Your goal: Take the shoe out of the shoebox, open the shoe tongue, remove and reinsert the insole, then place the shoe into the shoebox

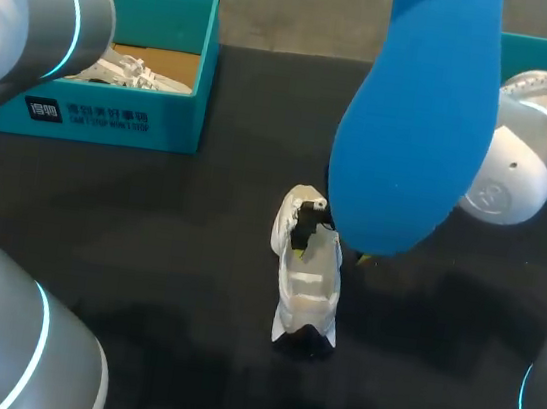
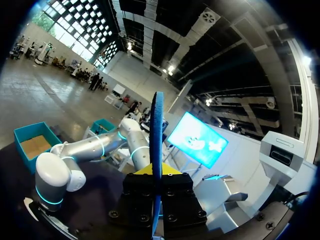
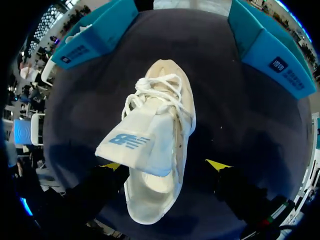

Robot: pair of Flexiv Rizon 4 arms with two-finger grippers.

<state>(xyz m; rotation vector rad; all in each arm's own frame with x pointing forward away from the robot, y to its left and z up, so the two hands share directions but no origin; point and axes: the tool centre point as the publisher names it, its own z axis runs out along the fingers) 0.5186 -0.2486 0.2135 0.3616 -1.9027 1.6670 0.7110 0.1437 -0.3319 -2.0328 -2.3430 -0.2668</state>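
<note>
Currently, with the left gripper (image 2: 156, 173) clamping the flat blue insole (image 1: 415, 122) aloft and the right gripper (image 3: 165, 165) released astride the white laced shoe (image 1: 309, 280) on the black counter (image 1: 147, 248), reinsertion appears next, requiring toe-first alignment.

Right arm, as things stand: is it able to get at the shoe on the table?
Probably yes. The right gripper hangs open over the white shoe, one finger off each side, with nothing between. The left gripper holds the blue insole up, out of the way.
</note>
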